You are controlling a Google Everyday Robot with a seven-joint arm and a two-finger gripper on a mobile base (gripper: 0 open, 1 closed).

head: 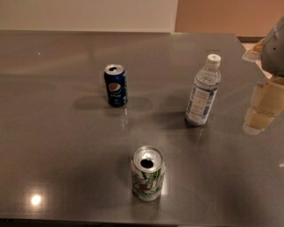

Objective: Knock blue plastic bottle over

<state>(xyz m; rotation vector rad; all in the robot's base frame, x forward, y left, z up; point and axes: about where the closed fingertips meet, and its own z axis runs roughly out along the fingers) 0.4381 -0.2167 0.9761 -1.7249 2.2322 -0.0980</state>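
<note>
The blue plastic bottle [203, 90] is clear, with a white screw cap and a blue-and-white label. It stands upright on the grey table [62, 133], right of centre. My gripper [261, 105] is pale and yellowish. It hangs at the right edge of the view, to the right of the bottle and apart from it, at about the height of the bottle's upper half. Nothing is in it that I can see.
A dark blue Pepsi can [116, 85] stands upright left of the bottle, further back. A green-and-white can [147, 173] with an open top stands near the front edge. The table's far edge meets a pale wall [88, 13].
</note>
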